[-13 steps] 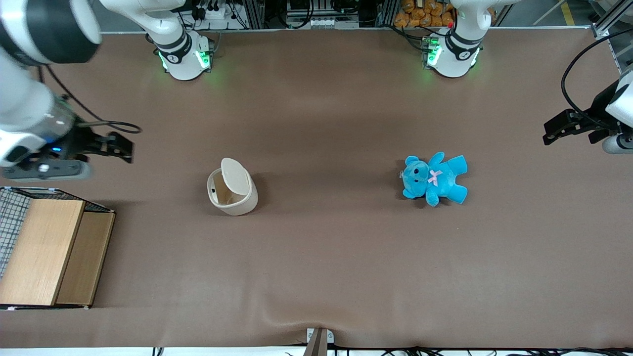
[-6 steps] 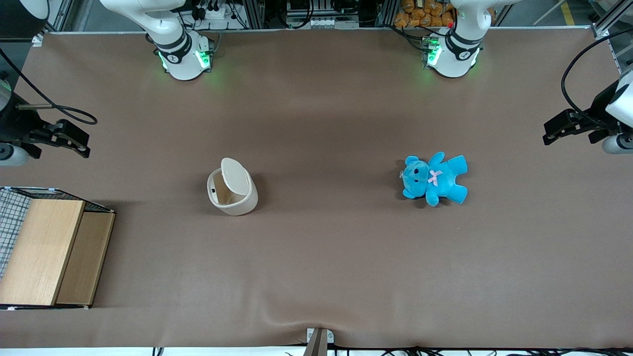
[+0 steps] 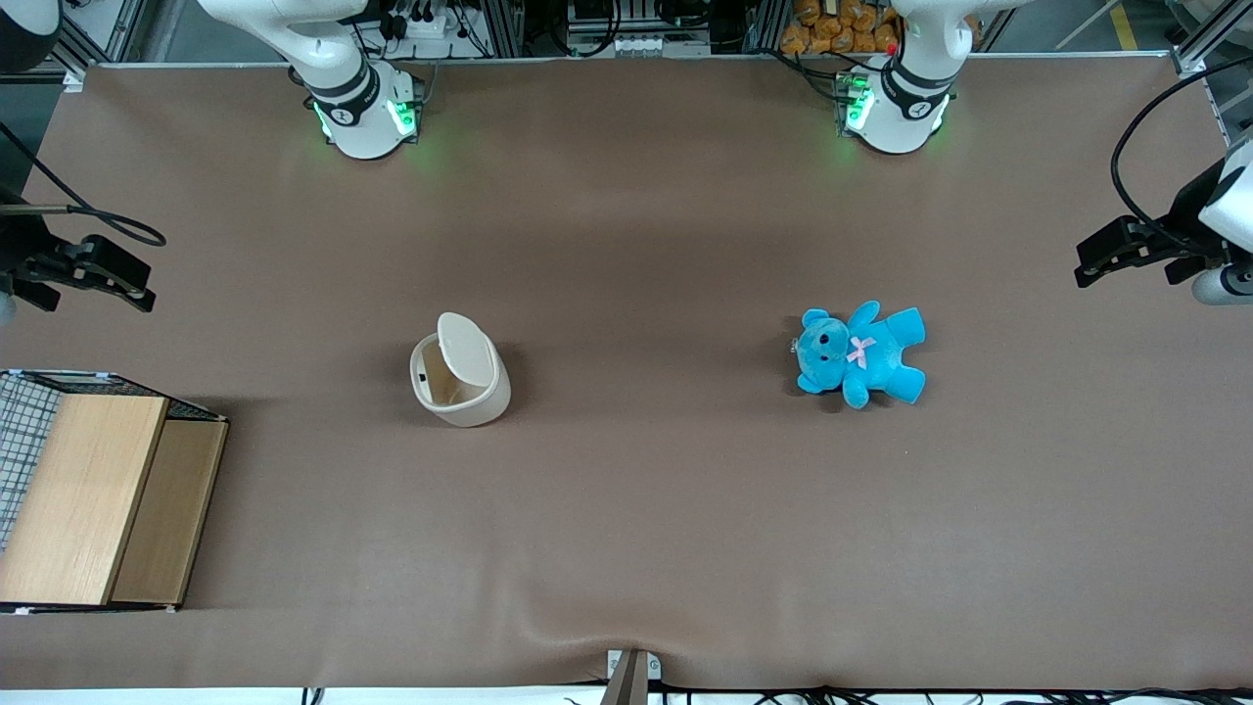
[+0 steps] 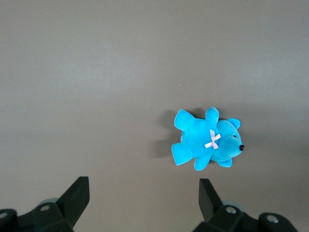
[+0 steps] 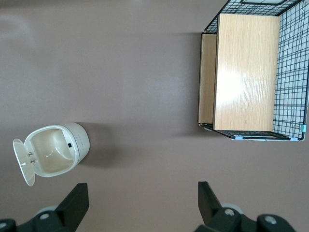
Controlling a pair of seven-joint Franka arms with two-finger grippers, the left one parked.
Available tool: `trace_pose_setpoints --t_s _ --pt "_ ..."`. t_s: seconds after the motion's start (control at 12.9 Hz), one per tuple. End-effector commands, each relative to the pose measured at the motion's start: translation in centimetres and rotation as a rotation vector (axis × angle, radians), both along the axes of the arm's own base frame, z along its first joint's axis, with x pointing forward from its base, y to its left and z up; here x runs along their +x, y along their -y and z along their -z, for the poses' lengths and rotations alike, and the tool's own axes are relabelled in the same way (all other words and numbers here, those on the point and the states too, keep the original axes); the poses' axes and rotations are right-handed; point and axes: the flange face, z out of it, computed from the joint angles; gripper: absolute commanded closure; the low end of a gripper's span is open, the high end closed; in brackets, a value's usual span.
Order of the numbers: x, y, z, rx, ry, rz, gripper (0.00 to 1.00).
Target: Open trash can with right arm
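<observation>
Right wrist view shows the gripper (image 5: 140,205) spread wide well to the side of the rounded cream plastic trash can (image 5: 55,152), lid up.

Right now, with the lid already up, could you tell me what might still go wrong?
The trash can stands with its lid flipped upright and nothing holding it, so a jolt might drop it shut again. The gripper hangs open at the working arm's end of the table, apart from the can; if it swings back low, it could clip the raised lid or the wooden box nearby.
</observation>
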Motion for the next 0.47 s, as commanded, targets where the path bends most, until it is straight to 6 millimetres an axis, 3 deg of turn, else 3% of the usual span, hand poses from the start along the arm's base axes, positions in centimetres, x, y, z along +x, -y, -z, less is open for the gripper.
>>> trace_pose_setpoints --t_s 0.0,0.39 --pt "-0.41 0.22 -0.59 0.022 -0.003 -0.01 0.0" --pt "-0.85 0.81 -1.32 0.029 0.01 -0.002 0.0"
